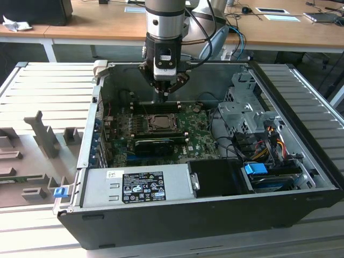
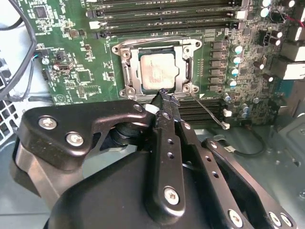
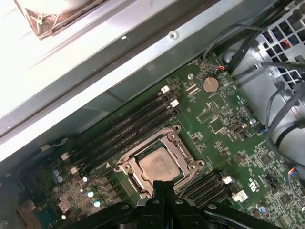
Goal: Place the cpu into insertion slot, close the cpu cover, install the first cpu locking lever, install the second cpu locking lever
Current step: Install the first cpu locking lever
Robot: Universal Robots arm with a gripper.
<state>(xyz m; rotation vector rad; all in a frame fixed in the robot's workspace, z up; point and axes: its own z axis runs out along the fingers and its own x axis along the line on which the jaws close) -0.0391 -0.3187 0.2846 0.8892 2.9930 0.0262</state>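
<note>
Black metal gripper (image 2: 164,98), fingers pressed together and holding nothing, hovers over the green circuit board (image 2: 81,71), beside one edge of the square black metal-rimmed insertion slot (image 2: 123,71). Inside lies the pale silver-beige square cpu (image 2: 158,71), with the thin silvery-dark metal cpu cover (image 2: 183,52) flat around it.

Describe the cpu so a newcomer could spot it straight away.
Inside the open computer case, look at the green motherboard. Beside the long black memory slots, a metal cpu cover frames the cpu: the only pale silver square on the board.
</note>
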